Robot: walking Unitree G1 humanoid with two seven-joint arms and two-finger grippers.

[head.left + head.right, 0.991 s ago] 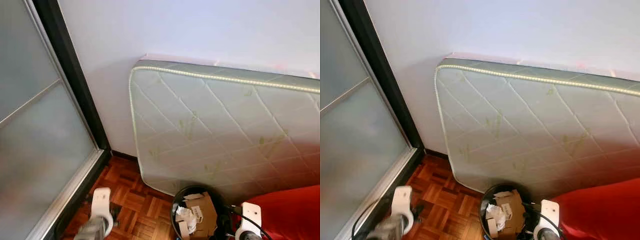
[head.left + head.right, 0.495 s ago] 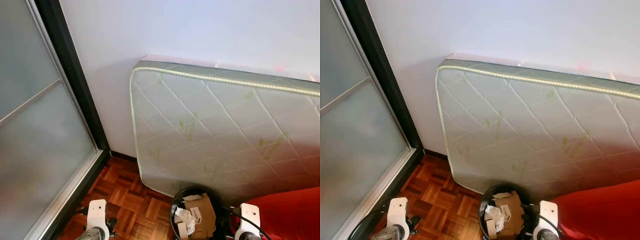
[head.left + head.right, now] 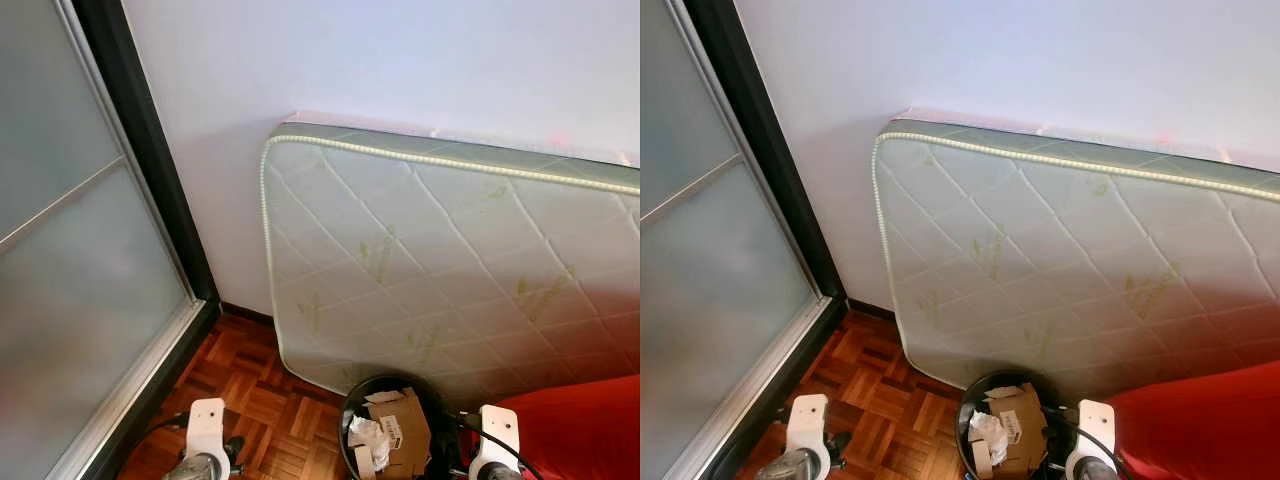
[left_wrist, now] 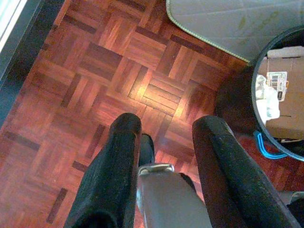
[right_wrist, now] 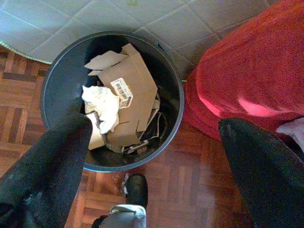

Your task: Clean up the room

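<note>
Trash bin [image 5: 57, 80], black and round, on the parquet floor [image 4: 85, 80] at the foot of the mattress [image 3: 450, 260], just beside the red fabric [image 5: 247, 61]; lower rim cut off by the frame edge in the head views. Holds a flattened cardboard box [image 5: 130, 85] with a barcode label, crumpled white paper [image 5: 102, 104] against it, plus smaller scraps underneath, too tangled to tell apart. Something thin and blue [image 4: 266, 149] curls by the bin's outer wall, partly hidden, identity unclear.

Mattress stands on edge, leaning against the pale wall [image 3: 350, 60], quilted in diamonds with faint green prints; right end runs out of frame, bottom edge partly hidden behind the bin and the red fabric. Red fabric likewise cut off at the right and bottom, so cannot tell what it covers. Frosted sliding door [image 3: 70, 260] with a dark frame at the left, nothing visible through the glass.

Right gripper [image 5: 156, 128] hangs above the bin, jaws wide apart, holding nothing; one finger overlaps the bin's rim in the wrist view, the other sits over the red fabric. Left gripper [image 4: 164, 126] points down over bare parquet, near the bin but apart from it, jaws apart with nothing between them. Both wrists barely peek in at the bottom of the head views, fingers out of sight there.
</note>
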